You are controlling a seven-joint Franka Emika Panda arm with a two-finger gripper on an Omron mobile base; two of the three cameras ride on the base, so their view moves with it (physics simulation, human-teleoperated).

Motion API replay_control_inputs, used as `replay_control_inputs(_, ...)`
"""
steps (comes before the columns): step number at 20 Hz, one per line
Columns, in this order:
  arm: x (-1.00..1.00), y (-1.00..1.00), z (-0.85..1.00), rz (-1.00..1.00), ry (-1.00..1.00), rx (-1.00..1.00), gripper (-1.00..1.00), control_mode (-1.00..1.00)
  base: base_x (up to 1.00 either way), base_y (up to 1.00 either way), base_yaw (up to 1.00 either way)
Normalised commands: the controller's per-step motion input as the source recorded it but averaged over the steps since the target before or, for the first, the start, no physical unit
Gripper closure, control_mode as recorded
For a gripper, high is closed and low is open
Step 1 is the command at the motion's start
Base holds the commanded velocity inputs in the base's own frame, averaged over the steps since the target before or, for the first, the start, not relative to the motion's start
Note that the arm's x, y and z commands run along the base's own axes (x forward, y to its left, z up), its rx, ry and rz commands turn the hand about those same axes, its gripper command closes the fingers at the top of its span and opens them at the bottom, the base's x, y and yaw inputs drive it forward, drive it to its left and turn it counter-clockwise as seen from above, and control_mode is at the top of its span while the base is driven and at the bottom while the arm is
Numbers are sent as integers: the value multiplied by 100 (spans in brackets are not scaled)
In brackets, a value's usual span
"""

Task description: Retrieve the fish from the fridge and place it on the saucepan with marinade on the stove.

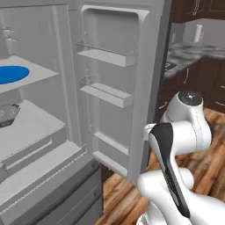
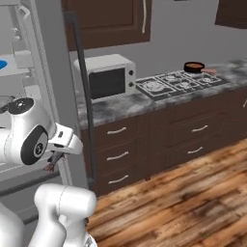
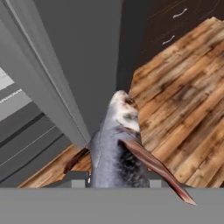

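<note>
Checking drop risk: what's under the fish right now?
Under the fish, held in the gripper: wood floor beside the open fridge door. Floor directly beneath is hidden by its body.

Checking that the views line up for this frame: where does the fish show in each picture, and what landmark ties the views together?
Left base view: I cannot make out the fish; the arm stands before the open fridge door.
Right base view: small dark shape at lower left, under the gripper, beside the door's edge.
Hand view: the fish fills the lower middle, head up, held over the wood floor.
Shared landmark: the open fridge door.
</note>
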Motion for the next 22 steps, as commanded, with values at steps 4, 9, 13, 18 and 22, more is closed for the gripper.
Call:
replay_control_inputs(4, 0, 0, 0, 0, 0, 0, 100, 100, -99, -75, -38)
replay_control_inputs(9, 0, 0, 0, 0, 0, 0, 100, 100, -68, -88, -47)
replay_control_inputs(13, 0, 0, 0, 0, 0, 0, 100, 100, -50, -100, -41)
replay_control_inputs(18, 0, 0, 0, 0, 0, 0, 100, 100, -2, -100, -51)
replay_control_inputs(22, 0, 0, 0, 0, 0, 0, 100, 100, 35, -100, -46)
